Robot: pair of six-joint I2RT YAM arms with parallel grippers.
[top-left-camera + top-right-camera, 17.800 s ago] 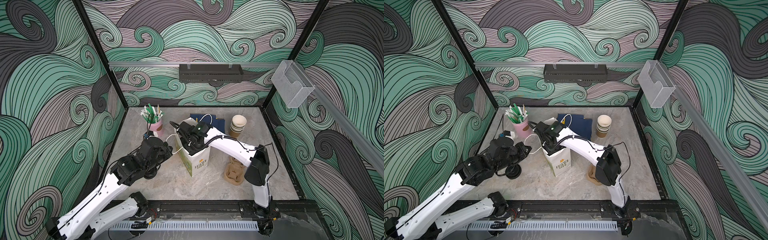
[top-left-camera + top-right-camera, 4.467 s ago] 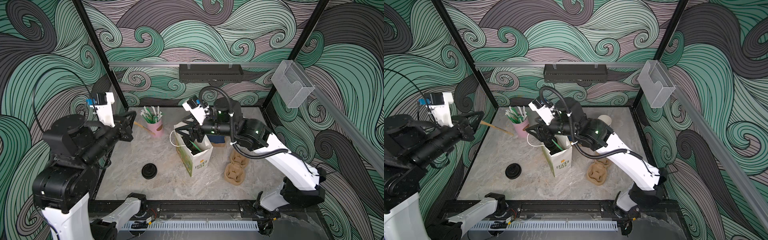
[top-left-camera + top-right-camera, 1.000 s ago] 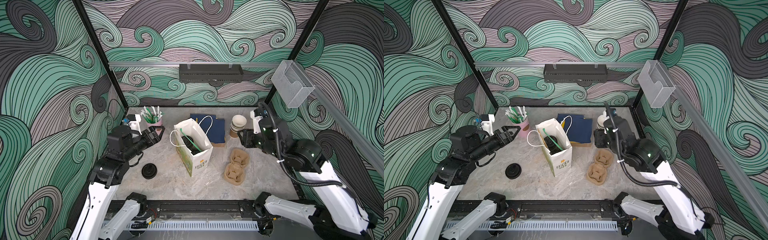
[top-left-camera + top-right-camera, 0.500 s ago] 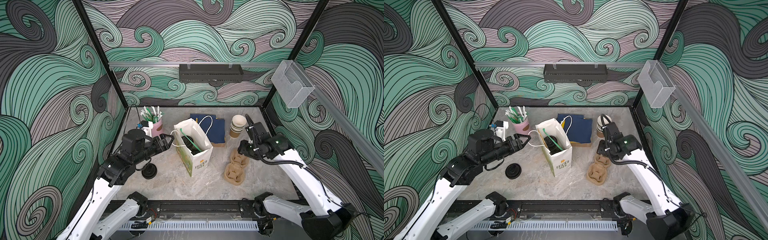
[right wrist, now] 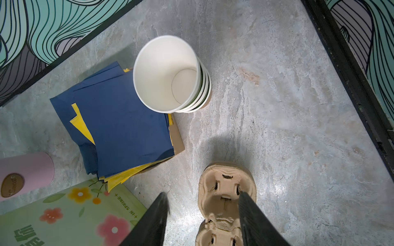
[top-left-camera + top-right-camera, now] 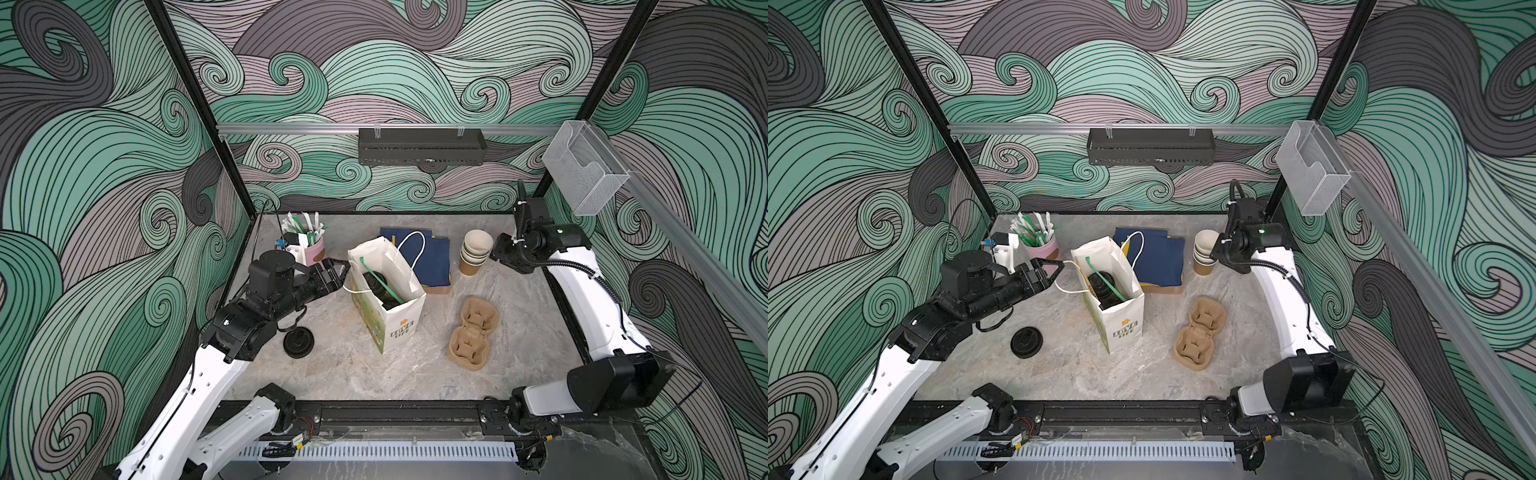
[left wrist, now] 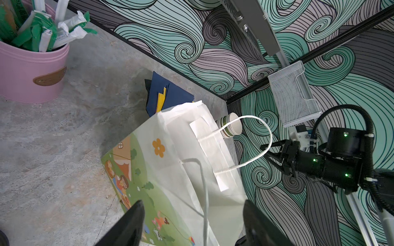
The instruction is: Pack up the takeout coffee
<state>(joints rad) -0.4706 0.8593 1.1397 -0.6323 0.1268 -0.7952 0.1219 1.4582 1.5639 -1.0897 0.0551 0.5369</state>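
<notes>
The takeout coffee (image 6: pixel 376 286) (image 6: pixel 1101 286) sits inside the upright white paper bag (image 6: pixel 395 328) (image 6: pixel 1121 320). Only the black lids show, with a green stick across them. My left gripper (image 6: pixel 338 270) (image 6: pixel 1055 269) (image 7: pixel 193 204) is open at the bag's left side. The near white cord handle (image 7: pixel 204 191) runs between its fingers, and nothing is gripped. My right gripper (image 6: pixel 497 252) (image 6: pixel 1218 254) (image 5: pixel 202 193) hangs open and empty beside the stack of lidless cups, behind the cardboard carrier (image 5: pixel 226 191).
A stack of lidless cups (image 6: pixel 476 251) (image 5: pixel 168 74) stands at the back right beside blue and yellow napkins (image 6: pixel 432 257) (image 5: pixel 128 127). The carrier (image 6: pixel 471 336) lies right of the bag, a loose black lid (image 6: pixel 298 341) left of it. A pink pot of straws (image 6: pixel 311 245) stands at the back left.
My left gripper has risen a little at the bag's handle. My right arm has pulled back from the bag, and its gripper now hangs by the cup stack.
</notes>
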